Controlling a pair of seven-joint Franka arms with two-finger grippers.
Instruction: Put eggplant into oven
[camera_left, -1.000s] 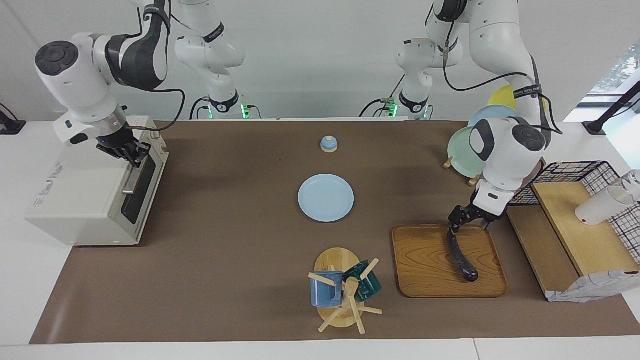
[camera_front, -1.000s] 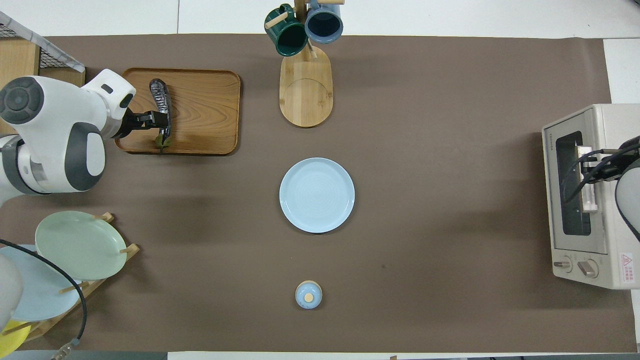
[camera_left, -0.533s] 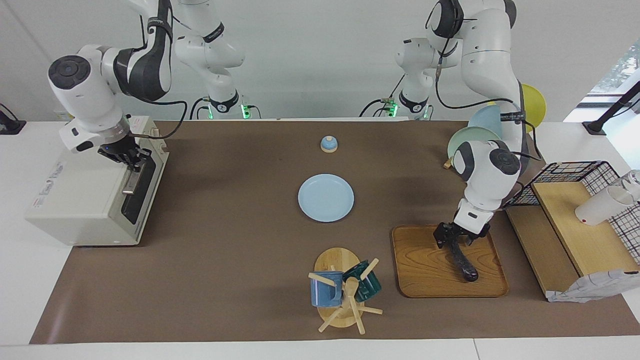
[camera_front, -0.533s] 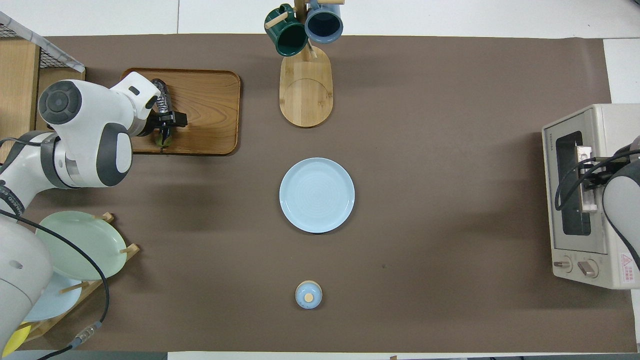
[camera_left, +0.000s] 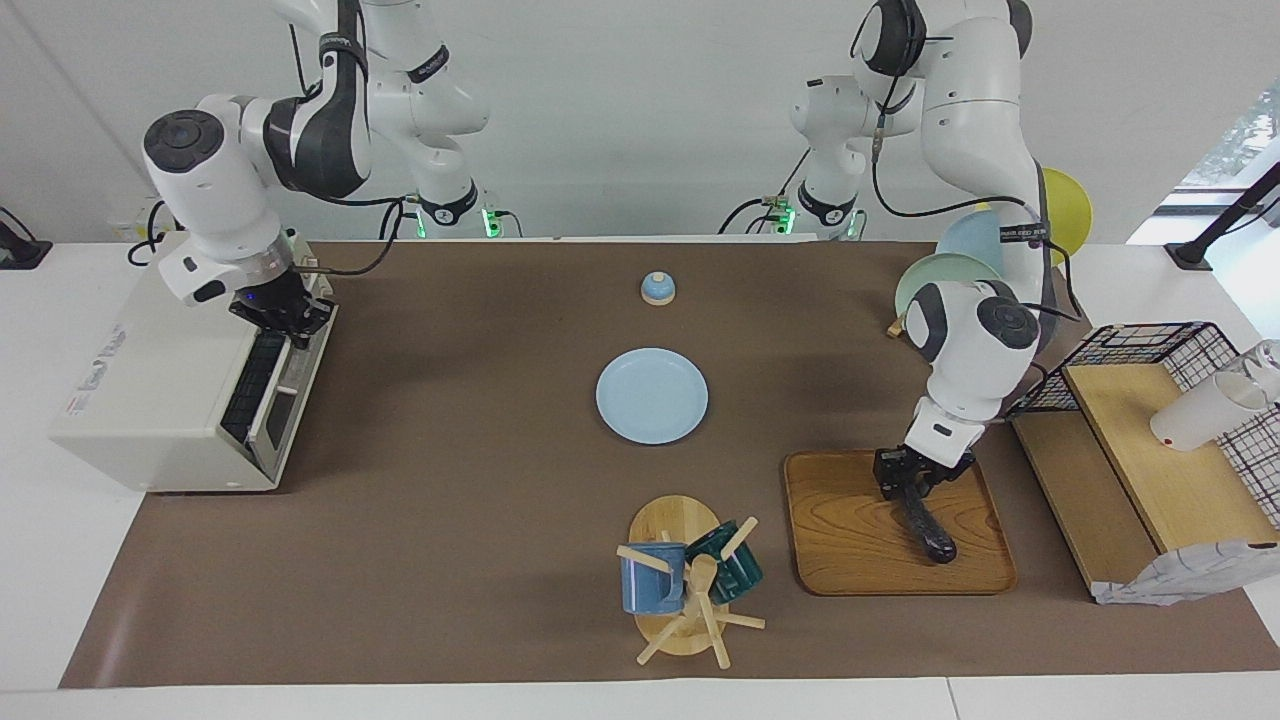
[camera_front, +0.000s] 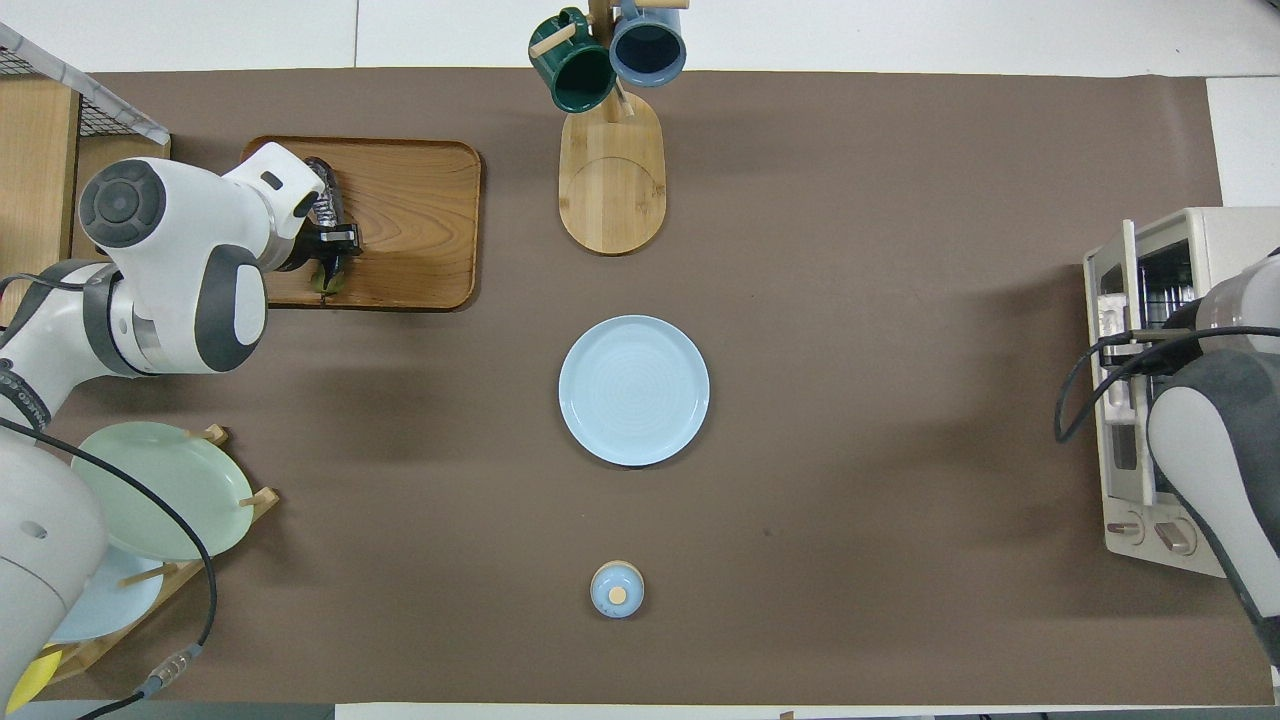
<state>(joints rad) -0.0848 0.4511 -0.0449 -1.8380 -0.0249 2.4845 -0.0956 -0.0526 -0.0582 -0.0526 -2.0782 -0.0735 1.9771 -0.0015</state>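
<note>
The left gripper (camera_left: 908, 478) is closing on the stem end of the eggplant (camera_left: 928, 525), which lies on the tray (camera_left: 850, 530) near its edge toward the left arm's end. The right gripper (camera_left: 285, 318) is shut on the handle of the oven (camera_left: 150, 400) door, half open. The glossy eggplant may slip from this end grip when lifted.

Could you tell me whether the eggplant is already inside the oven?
No, the eggplant lies on the wooden tray at the left arm's end of the table, away from the oven.

Bright, even overhead light; soft shadows on brown mat (camera_left: 450, 520); sharp focus, no glare.
</note>
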